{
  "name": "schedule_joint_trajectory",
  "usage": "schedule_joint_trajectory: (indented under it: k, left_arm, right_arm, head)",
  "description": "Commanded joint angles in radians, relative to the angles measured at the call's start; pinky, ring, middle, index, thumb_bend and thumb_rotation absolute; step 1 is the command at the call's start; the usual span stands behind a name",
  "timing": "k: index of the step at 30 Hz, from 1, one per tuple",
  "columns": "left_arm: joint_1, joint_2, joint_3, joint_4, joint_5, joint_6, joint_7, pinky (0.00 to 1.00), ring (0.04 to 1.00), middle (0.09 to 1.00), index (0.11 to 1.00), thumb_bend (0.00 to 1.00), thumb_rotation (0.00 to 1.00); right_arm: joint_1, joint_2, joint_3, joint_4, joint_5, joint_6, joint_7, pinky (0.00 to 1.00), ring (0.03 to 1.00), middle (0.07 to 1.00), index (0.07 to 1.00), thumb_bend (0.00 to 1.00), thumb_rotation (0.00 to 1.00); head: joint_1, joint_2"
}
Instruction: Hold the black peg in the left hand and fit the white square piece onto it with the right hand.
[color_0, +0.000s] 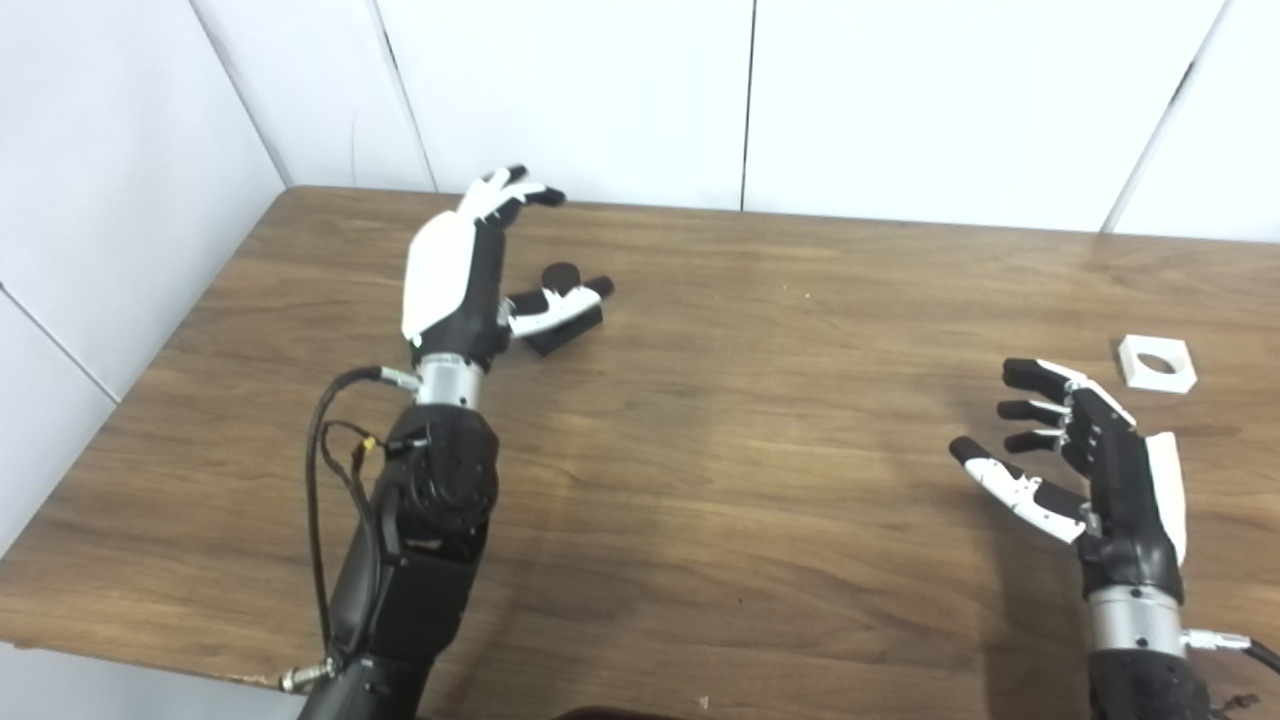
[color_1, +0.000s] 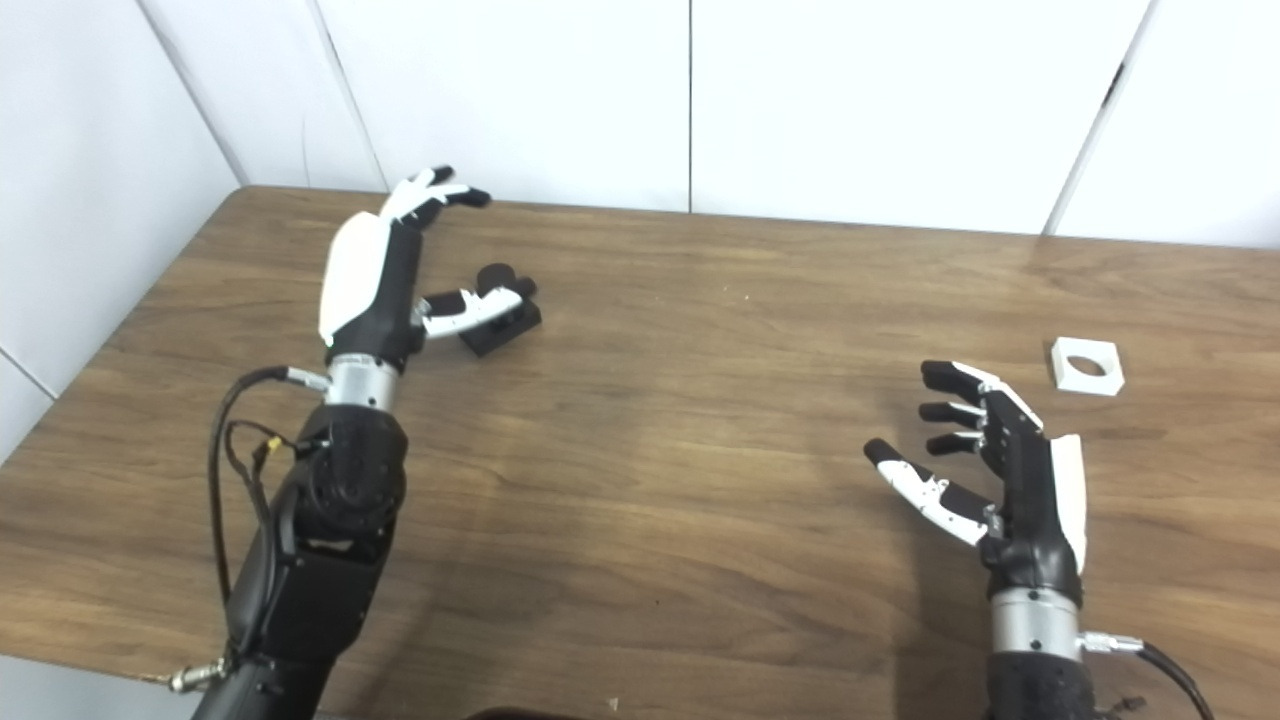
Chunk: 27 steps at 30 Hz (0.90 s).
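The black peg (color_0: 563, 324) stands on the wooden table (color_0: 760, 470) at the back left, a round post on a square base. My left hand (color_0: 470, 262) is open around it: the thumb lies across the front of the peg and the fingers reach past it toward the wall, not closed. The peg also shows in the right eye view (color_1: 500, 322). The white square piece (color_0: 1157, 363) with a round hole lies flat at the right. My right hand (color_0: 1085, 465) is open and empty, hovering in front and to the left of the piece, clear of it.
White wall panels (color_0: 640, 90) stand behind the table and along its left side. A black cable (color_0: 325, 470) loops off my left forearm. The table's front edge (color_0: 150, 655) runs close to my arms.
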Motion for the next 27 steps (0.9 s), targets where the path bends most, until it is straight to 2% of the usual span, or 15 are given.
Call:
schedule_joint_trajectory:
  k: [1,3,6,8,16,22,27]
  left_arm:
    - [-0.058,0.032,0.008,0.001,0.043,0.007,0.031,0.86,0.993,0.971,0.723,0.76,0.27]
    - [-0.074,0.041,0.007,0.013,0.081,0.041,0.035,0.85,0.999,0.99,0.728,0.79,0.3]
    - [-0.096,0.061,0.005,0.029,0.126,0.077,0.03,0.96,1.0,1.0,0.75,0.81,0.34]
    - [-0.106,0.073,0.002,0.04,0.151,0.102,0.022,0.99,1.0,1.0,0.755,0.83,0.36]
    - [-0.129,0.123,-0.038,0.083,0.218,0.206,-0.064,1.0,1.0,1.0,0.763,0.92,0.46]
    - [-0.131,0.118,-0.029,0.115,0.249,0.221,-0.132,1.0,1.0,1.0,0.753,0.98,0.47]
    - [-0.126,0.116,-0.033,0.136,0.245,0.22,-0.147,1.0,1.0,1.0,0.754,1.0,0.46]
  right_arm:
    - [-0.008,0.005,0.004,-0.043,-0.01,-0.011,-0.005,0.53,0.66,0.737,0.704,0.57,0.0]
    - [-0.006,0.005,0.0,-0.047,-0.006,-0.01,-0.005,0.52,0.657,0.734,0.704,0.57,0.0]
    - [-0.003,-0.001,-0.006,-0.049,-0.01,-0.008,-0.006,0.53,0.66,0.737,0.705,0.57,0.02]
    - [-0.003,-0.002,-0.009,-0.051,-0.005,-0.008,-0.005,0.53,0.66,0.74,0.707,0.56,0.03]
    - [-0.004,0.006,-0.005,-0.06,-0.007,0.011,-0.005,0.52,0.66,0.743,0.711,0.56,0.0]
    - [-0.002,0.003,-0.001,-0.064,-0.013,0.015,-0.004,0.53,0.661,0.741,0.708,0.56,0.0]
    - [-0.001,0.002,-0.002,-0.066,-0.012,0.016,-0.002,0.52,0.659,0.741,0.706,0.57,0.01]
  head:
    - [0.001,0.001]
    - [0.002,0.0]
    - [0.002,-0.002]
    - [0.001,0.0]
    - [-0.002,0.004]
    - [-0.008,0.01]
    - [-0.009,0.013]
